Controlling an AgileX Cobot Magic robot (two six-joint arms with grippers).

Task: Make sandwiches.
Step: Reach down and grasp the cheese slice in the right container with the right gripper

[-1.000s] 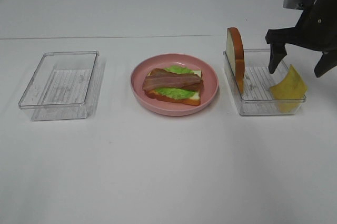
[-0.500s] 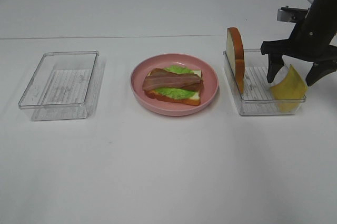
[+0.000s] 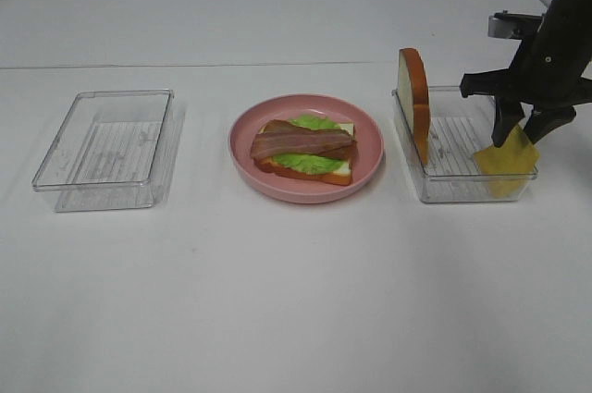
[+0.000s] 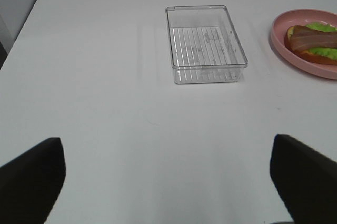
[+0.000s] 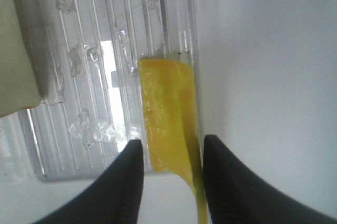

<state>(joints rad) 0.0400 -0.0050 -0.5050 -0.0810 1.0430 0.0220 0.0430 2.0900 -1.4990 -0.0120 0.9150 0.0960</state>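
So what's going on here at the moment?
The right gripper is down in the right-hand clear tray, jaws either side of the yellow cheese slice; whether it is gripped yet is unclear. On the pink plate sits a half-built sandwich: bread, lettuce, bacon. A second bread slice stands on edge in that tray. The left gripper is open, holding nothing.

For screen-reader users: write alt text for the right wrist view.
Black fingers of the right gripper flank a yellow cheese slice leaning on the wall of a clear container, bread slice also inside, on a white table.
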